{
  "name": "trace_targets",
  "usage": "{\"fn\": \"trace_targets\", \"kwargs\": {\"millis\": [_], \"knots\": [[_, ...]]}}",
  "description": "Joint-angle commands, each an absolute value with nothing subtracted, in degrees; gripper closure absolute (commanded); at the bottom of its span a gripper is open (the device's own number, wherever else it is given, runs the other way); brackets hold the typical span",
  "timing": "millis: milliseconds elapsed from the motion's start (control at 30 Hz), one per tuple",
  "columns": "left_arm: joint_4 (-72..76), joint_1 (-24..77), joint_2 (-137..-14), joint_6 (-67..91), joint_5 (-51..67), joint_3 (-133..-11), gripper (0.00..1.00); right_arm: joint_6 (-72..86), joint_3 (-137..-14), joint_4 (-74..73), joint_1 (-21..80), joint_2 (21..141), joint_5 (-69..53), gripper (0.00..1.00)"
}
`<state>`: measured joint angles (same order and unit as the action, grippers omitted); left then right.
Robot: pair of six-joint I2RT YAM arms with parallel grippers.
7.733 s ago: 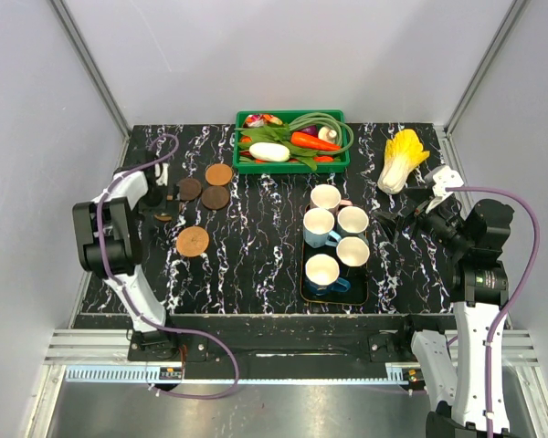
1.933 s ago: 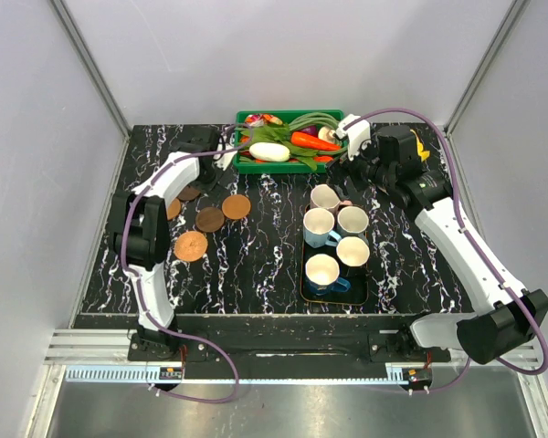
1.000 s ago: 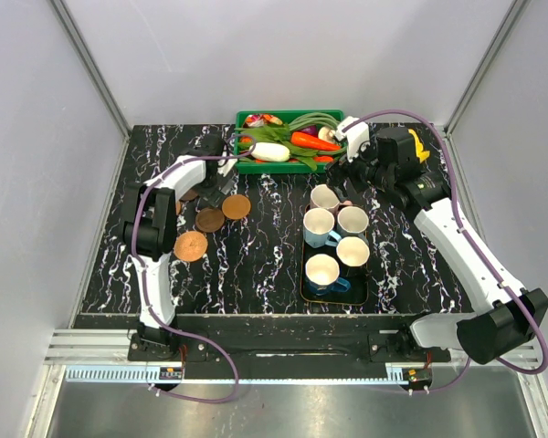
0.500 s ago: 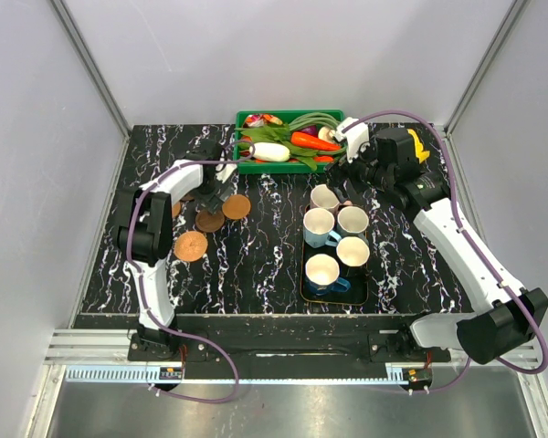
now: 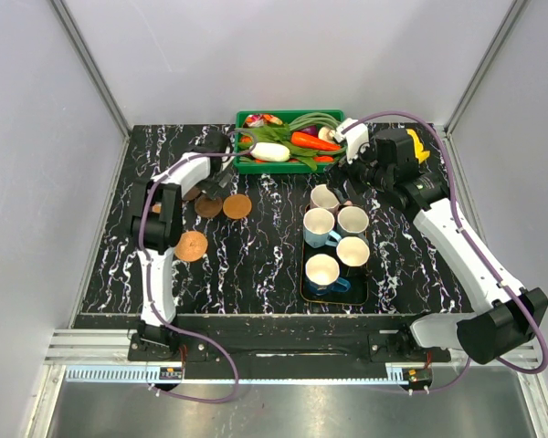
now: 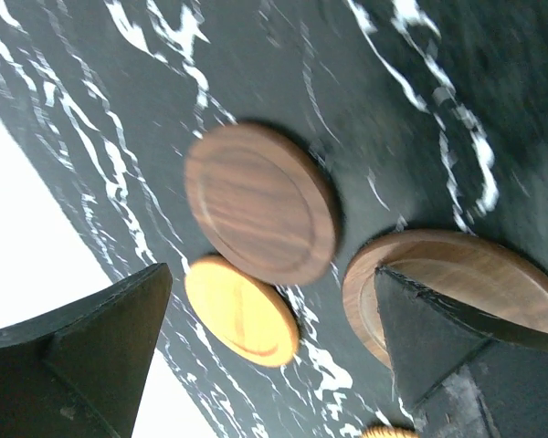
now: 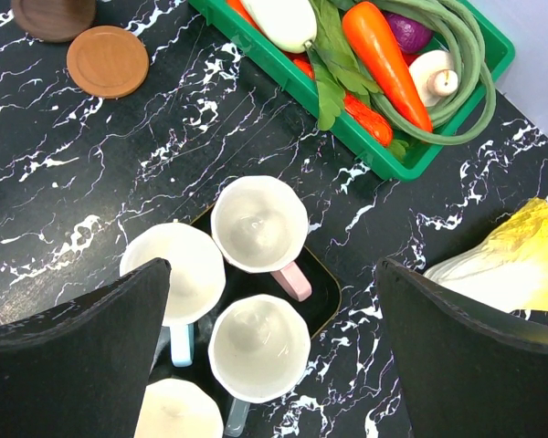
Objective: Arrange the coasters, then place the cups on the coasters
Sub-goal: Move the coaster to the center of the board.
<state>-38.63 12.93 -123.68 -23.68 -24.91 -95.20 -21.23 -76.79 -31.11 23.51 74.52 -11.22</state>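
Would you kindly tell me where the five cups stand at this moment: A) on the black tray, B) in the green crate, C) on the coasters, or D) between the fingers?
A: all five cups sit together on the black tray, while the coasters lie bare to its left.

Wood-grained coasters (image 6: pixel 260 203) with a smooth satin face, black marble-look table (image 5: pixel 265 255) veined white and faintly glossy, glazed shiny cups (image 7: pixel 258 224) cream inside, smooth green plastic crate (image 7: pixel 411 162), glossy black tray (image 7: pixel 323 295), matt grey walls (image 5: pixel 283 55)
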Motion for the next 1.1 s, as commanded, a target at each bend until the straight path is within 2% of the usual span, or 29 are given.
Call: {"fn": "trace_targets", "kwargs": {"millis": [0,467,767,1067], "knots": [[-32.35,12.13,-130.16,-21.71,-31.46,-100.71,0.01,-21.80,-76.47,-28.30,23.38,73.48,-11.25,0.00],[-29.19,9.93,-139.49,-18.46,-37.27,-119.00,0.01,-21.80,-76.20,-27.95,23.38,74.27,-11.34,0.00],[-26.28,7.91,-125.53,-13.54,-29.72,-113.66,0.01,-21.71,-75.94,-27.78,23.38,73.92,-11.43,0.00],[-21.11,10.45,-108.82,-18.35,-16.79,-89.77,0.01,-21.62,-75.50,-27.51,23.38,73.30,-12.48,0.00]]}}
